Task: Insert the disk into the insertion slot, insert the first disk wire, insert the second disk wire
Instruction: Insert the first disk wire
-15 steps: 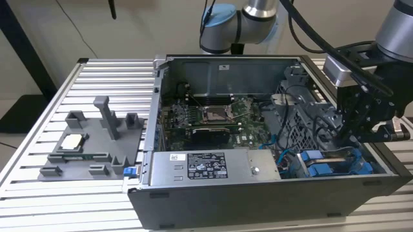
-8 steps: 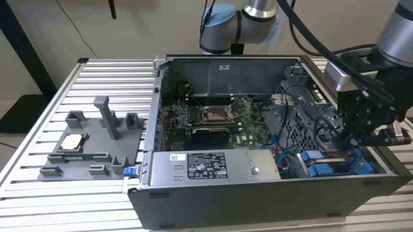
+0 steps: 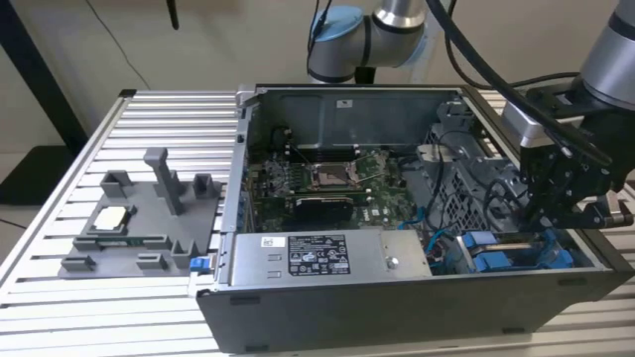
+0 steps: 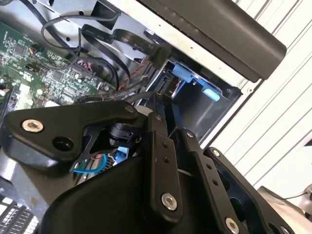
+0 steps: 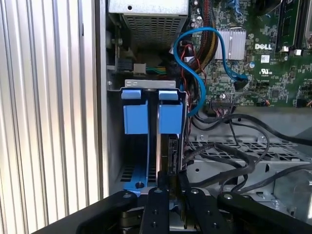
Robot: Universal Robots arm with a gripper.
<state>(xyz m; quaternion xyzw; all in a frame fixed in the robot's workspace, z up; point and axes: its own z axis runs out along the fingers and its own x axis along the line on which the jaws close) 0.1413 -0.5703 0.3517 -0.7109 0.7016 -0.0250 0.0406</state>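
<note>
The insertion slot (image 5: 114,146), a grey metal bay with blue fittings, sits at the front corner of the open computer case on the exterior view's right (image 3: 516,249). The disk (image 5: 170,117) stands on edge inside it, its blue carrier tabs showing in both wrist views (image 4: 187,73). My gripper (image 5: 170,184) hangs right over the disk's end (image 3: 540,223). Its fingers (image 4: 157,146) run down close together into the bay. They look shut on a black disk wire (image 5: 181,179), whose plug rests against the disk's end and whose cable leads off towards the case's middle.
A grey labelled power-supply box (image 3: 317,256) lies beside the bay. The motherboard (image 3: 328,178) fills the case floor. A blue cable (image 5: 195,73) and a bundle of black cables (image 5: 229,161) crowd the space beside the bay. A grey parts tray (image 3: 139,223) stands on the slatted table (image 3: 159,111).
</note>
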